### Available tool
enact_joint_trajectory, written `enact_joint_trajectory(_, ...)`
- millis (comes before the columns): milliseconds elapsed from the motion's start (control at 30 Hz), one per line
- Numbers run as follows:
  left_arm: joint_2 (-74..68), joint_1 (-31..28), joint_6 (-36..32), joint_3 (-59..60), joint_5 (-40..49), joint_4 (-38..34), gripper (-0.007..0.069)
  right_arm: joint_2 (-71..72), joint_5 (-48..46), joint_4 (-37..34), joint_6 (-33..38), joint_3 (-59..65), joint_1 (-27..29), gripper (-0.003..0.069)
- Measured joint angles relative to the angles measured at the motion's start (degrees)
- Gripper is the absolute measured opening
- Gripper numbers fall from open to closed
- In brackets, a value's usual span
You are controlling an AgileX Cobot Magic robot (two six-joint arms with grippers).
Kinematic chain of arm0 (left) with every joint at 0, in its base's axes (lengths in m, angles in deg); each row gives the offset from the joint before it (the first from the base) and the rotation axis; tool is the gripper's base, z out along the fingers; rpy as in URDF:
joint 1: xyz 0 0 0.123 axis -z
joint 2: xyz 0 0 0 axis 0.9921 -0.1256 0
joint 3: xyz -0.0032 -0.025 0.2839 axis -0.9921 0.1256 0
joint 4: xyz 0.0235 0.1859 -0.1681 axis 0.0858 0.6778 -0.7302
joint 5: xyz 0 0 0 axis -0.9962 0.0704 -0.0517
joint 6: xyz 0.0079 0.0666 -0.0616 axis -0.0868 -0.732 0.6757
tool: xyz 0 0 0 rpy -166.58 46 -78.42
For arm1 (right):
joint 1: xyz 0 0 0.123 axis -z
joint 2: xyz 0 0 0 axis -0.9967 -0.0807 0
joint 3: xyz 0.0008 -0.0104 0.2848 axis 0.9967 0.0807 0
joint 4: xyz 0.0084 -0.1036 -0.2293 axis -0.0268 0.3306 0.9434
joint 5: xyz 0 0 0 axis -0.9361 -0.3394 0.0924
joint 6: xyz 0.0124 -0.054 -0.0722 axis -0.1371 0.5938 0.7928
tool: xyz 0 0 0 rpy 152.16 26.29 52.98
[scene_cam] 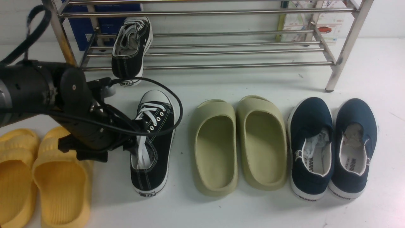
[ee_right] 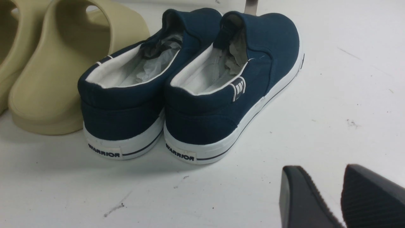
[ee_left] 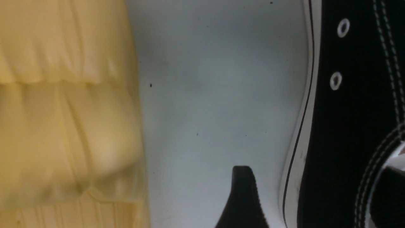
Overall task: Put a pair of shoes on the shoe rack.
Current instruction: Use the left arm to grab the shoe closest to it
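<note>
Step in hand: second half of the task. One black sneaker (scene_cam: 131, 47) already lies on the shoe rack (scene_cam: 240, 66), at the left end of the lower tier. The other black sneaker (scene_cam: 156, 142) stands on the bench, toe toward the rack.
Left end effector (scene_cam: 131, 147): jaws spread wide astride the sneaker's side wall near the heel opening. The outer finger (ee_left: 242, 193) is just clear of the white sole, and the other appears to sit inside the collar. Nothing is clamped.
Right end effector (ee_right: 335, 202): fingers apart and holding nothing, low over bare bench near the navy slip-ons (scene_cam: 311, 142).
Next move calls for: closing on the collar wall, lifting straight up, then carrying forward to the lower tier beside the first sneaker.
Edges: the racked sneaker's heel overhangs the front bar and tilts down, so a nudge could likely tip it off. The black cable (scene_cam: 177, 104) loops over the grounded sneaker's laces.
Open room: the tier to the right of the racked sneaker is bare bars. The yellow slippers (scene_cam: 63, 177) are near the outer finger, and the olive slippers (scene_cam: 215, 145) lie just beside the sneaker's far side.
</note>
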Motion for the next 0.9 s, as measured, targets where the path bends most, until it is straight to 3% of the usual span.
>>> enact_joint_trajectory(200,-2.9,0.1,-0.3,-0.1,-1.1,-0.7,0.0487,0.0,0.0,0.0,0.0,0.0,0.0,0.0239)
enact_joint_trajectory(367,-4.0,0.1,-1.8,-0.1,-5.4,-2.5,0.0409,0.0,0.0,0.0,0.0,0.0,0.0,0.0239)
enact_joint_trajectory(467,-5.4,0.1,-3.0,-0.2,-7.6,-5.4,0.0267,0.0,0.0,0.0,0.0,0.0,0.0,0.0239)
enact_joint_trajectory(500,-5.5,0.1,-3.0,-0.2,-7.7,-5.4,0.0258,0.0,0.0,0.0,0.0,0.0,0.0,0.0239)
enact_joint_trajectory(600,-6.8,0.1,-4.3,-0.3,-8.2,-6.3,0.0084,0.0,0.0,0.0,0.0,0.0,0.0,0.0239)
enact_joint_trajectory(633,-6.8,0.1,-4.3,-0.3,-8.2,-6.3,0.0075,0.0,0.0,0.0,0.0,0.0,0.0,0.0239)
enact_joint_trajectory(667,-6.8,0.1,-4.5,-0.3,-8.1,-6.4,0.0011,0.0,0.0,0.0,0.0,0.0,0.0,0.0239)
enact_joint_trajectory(900,-3.6,0.1,-8.0,-0.5,-6.1,-8.2,-0.0013,0.0,0.0,0.0,0.0,0.0,0.0,0.0239)
